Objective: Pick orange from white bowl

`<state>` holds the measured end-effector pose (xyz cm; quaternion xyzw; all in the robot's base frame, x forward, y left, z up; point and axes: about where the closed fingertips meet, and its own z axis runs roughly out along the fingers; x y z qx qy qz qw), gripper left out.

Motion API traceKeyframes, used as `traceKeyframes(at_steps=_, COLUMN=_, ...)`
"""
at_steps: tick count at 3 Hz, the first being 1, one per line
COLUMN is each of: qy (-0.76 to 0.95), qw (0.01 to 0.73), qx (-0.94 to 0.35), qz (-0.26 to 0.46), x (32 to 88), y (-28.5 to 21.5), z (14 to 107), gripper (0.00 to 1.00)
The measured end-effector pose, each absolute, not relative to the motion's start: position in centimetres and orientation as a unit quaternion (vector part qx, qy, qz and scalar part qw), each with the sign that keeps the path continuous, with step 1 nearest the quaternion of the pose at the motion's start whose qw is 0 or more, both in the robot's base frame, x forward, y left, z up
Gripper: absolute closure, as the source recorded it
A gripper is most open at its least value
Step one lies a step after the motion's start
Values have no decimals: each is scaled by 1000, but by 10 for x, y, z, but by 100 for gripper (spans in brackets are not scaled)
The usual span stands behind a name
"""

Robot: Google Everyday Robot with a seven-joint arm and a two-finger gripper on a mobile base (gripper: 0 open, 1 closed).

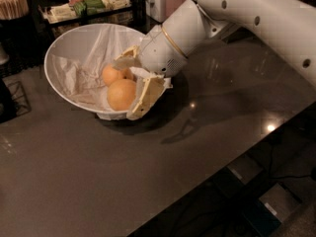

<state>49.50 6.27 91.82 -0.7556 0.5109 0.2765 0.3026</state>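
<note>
Tool (129, 87) sat inside the white bowl (63, 53) in the upper left of the frame, released, with its fingers (147, 94) spread around the orange (121, 95). That orange lay on crumpled paper (74, 80), touching a smaller orange (111, 74); the bowl stood on the dark worktop (148, 181).

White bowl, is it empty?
No, the orange and a smaller one lie in the white bowl, where the tool reaches.
</note>
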Motion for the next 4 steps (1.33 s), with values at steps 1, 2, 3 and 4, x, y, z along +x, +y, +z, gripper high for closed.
traceKeyframes(at_steps=1, qy=519, qw=306, qx=-747, qz=281, x=499, y=49, z=913, gripper=17)
traceKeyframes(at_steps=2, qy=528, qw=306, qx=-740, qz=282, x=511, y=28, z=906, gripper=16)
traceKeyframes(at_steps=3, qy=536, qw=304, qx=-737, qz=277, x=520, y=11, z=907, gripper=17)
traceKeyframes(at_steps=4, qy=542, qw=303, qx=-740, qz=257, x=522, y=1, z=921, gripper=18)
